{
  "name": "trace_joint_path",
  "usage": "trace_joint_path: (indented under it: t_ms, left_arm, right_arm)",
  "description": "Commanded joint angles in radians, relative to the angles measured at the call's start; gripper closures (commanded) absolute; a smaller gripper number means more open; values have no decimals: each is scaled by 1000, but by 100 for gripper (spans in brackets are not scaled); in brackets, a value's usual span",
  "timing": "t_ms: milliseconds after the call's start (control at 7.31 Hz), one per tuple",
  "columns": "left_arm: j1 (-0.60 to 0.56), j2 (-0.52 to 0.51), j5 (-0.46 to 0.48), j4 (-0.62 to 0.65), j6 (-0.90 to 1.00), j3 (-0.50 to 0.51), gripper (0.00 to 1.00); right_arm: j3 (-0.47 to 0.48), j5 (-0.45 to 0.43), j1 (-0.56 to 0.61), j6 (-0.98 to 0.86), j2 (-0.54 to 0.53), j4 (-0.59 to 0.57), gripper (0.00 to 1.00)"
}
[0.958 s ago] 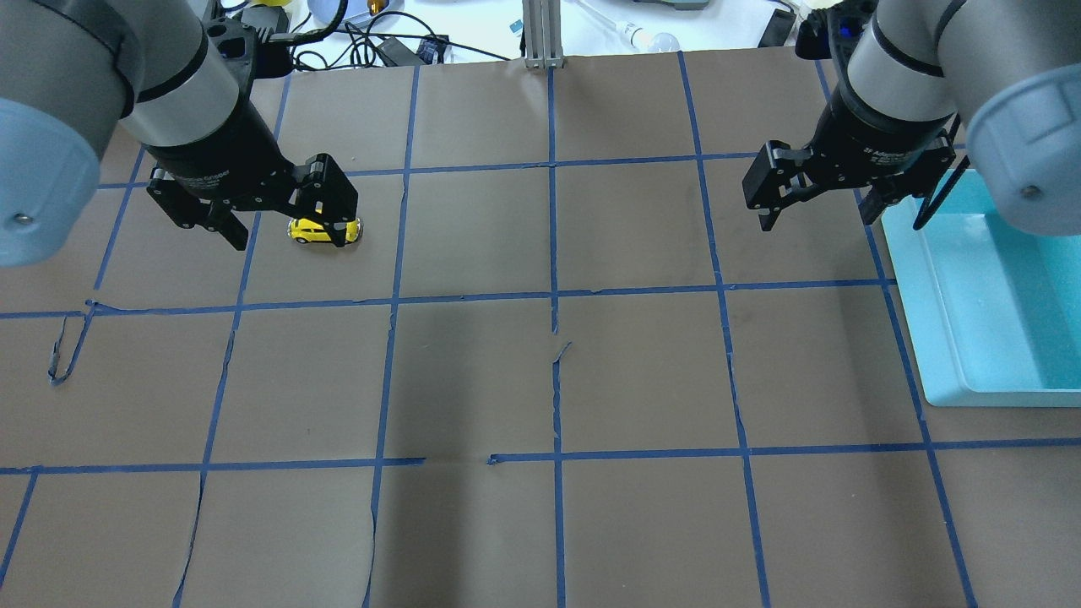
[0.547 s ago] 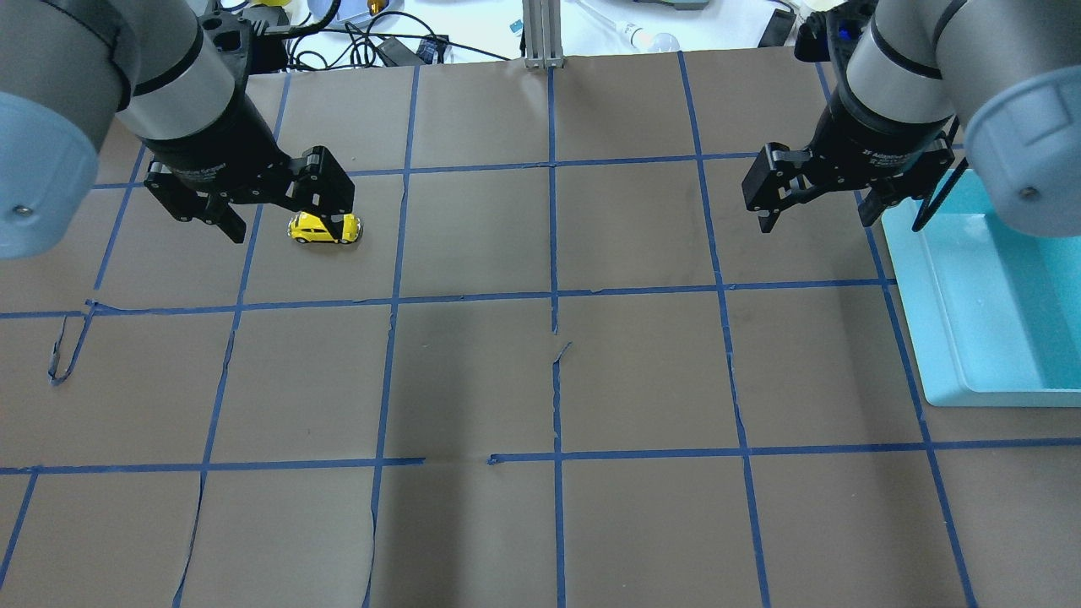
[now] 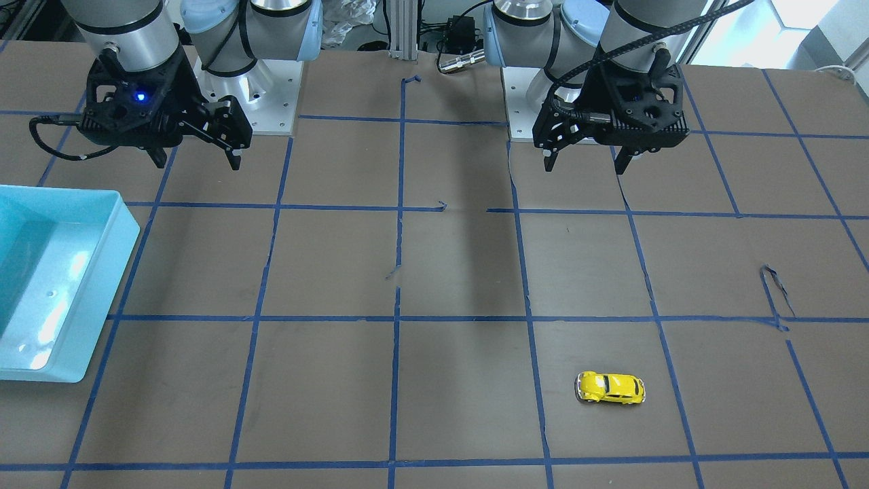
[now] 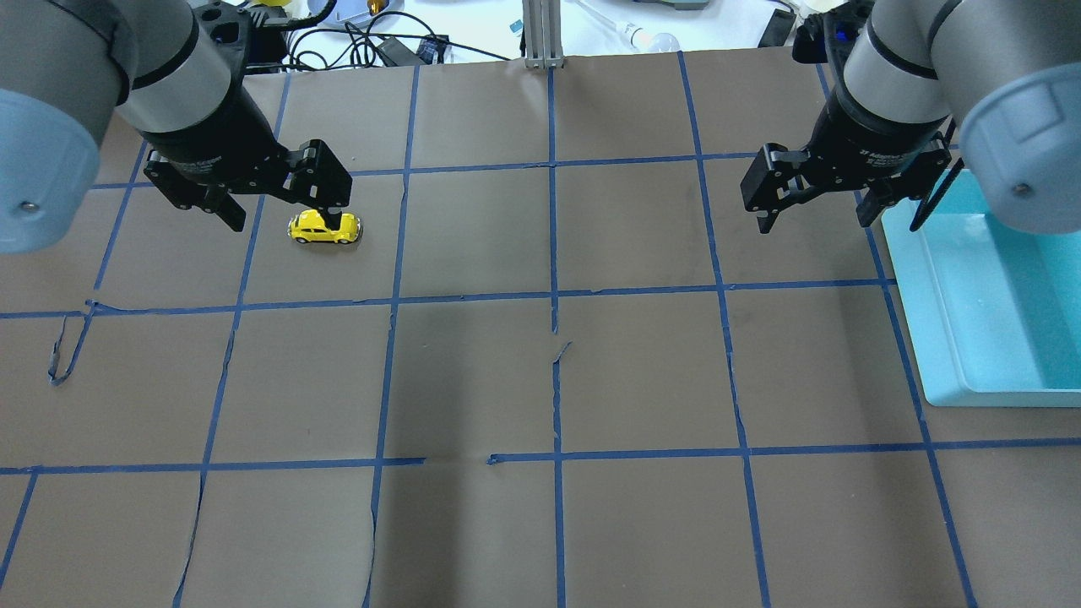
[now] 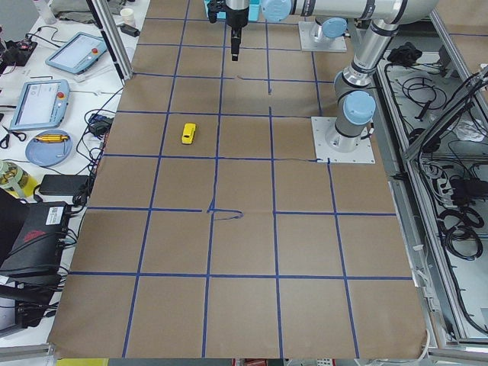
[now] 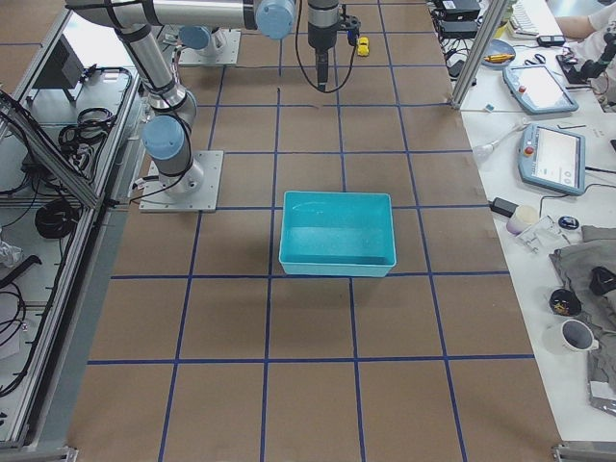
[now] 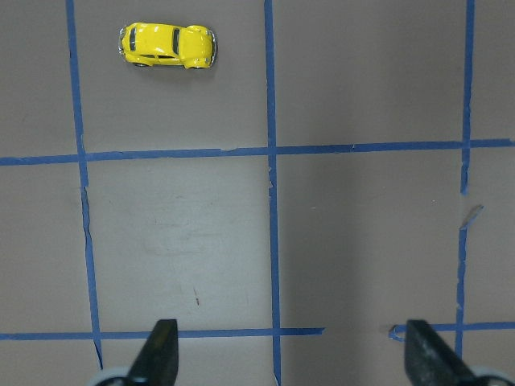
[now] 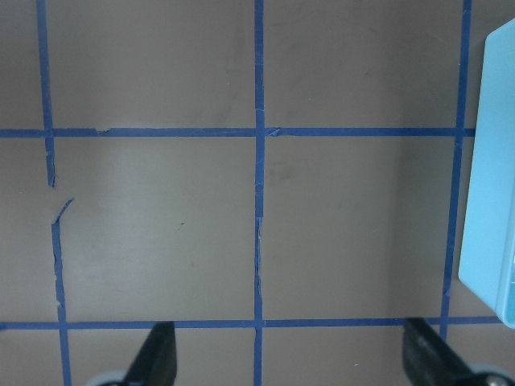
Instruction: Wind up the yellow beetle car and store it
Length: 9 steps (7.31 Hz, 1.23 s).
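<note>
The yellow beetle car point(image 4: 324, 228) stands on its wheels on the brown paper table, in the far-left part of the overhead view. It also shows in the front-facing view point(image 3: 610, 388) and at the top left of the left wrist view point(image 7: 167, 45). My left gripper point(image 4: 283, 211) is open and empty, raised above the table and set back from the car toward the robot point(image 3: 584, 166). My right gripper point(image 4: 815, 221) is open and empty, hanging above the table beside the teal bin point(image 4: 908, 279).
The teal bin stands empty at the table's right edge point(image 3: 102, 292) and its wall shows in the right wrist view point(image 8: 491, 161). Blue tape lines grid the paper. Cables and an aluminium post point(image 4: 543, 34) lie past the far edge.
My left gripper has shifted only slightly, and its finger still overlaps the car in the overhead view. The car has stayed in place. The right arm has barely moved.
</note>
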Motion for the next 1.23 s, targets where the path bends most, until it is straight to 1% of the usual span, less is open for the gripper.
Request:
trace_joint_path:
  t_ms: [0,137,1095]
  left_arm:
    - [1,0,-1,-1,7,-3,0]
    - [-1,0,-1,0,34,-5,0]
    - [1,0,1,0,39,-5,0]
  right_arm:
    - [0,0,0,-3,1,1,0]
    - [0,0,0,-9,1,1,0]
    - [1,0,0,-9,1,1,0]
